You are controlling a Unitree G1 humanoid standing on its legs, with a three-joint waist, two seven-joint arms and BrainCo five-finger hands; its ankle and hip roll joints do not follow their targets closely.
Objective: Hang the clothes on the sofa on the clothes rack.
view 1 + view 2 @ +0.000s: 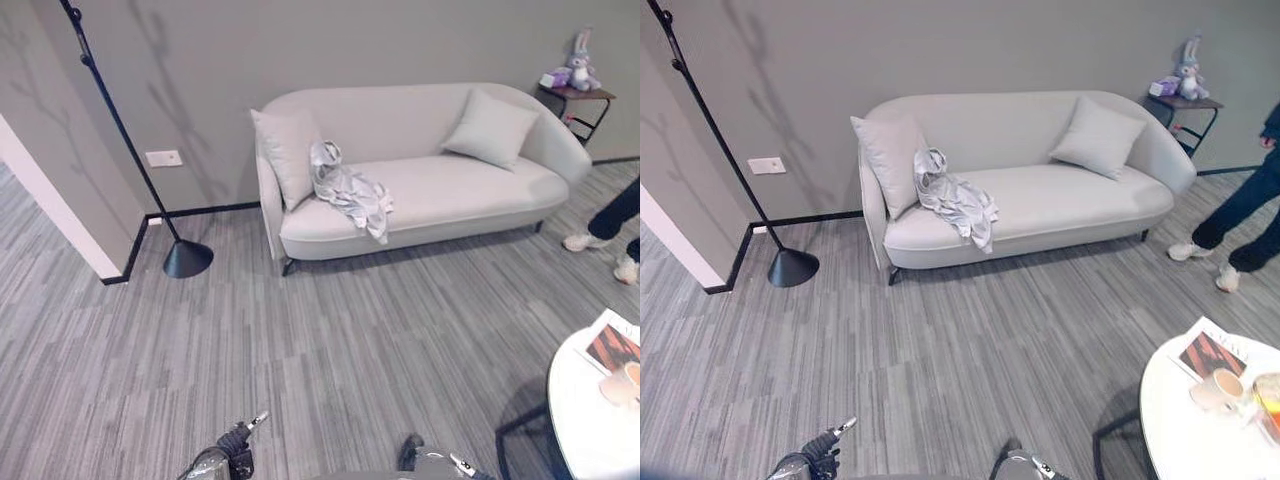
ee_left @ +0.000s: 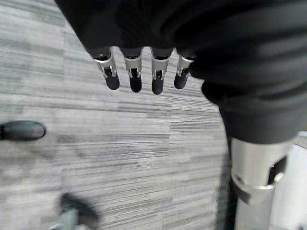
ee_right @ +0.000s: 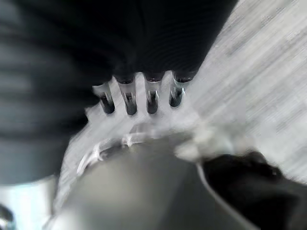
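Garment lying crumpled on the sofa seat, leaning against the left cushion and spilling over the front edge, well apart from both hands. Hanging low at the bottom of the head views, left hand and right hand showing straight, relaxed fingers, holding nothing. Standing off to the left, clothes rack waiting bare, probably demanding an approach first.

A living room or lounge, by its furnishings. A pale grey sofa with two cushions stands against the grey wall at twelve o'clock. At two o'clock a small side table carries a plush rabbit. A round white table with a cup sits at four o'clock, on grey striped carpet.
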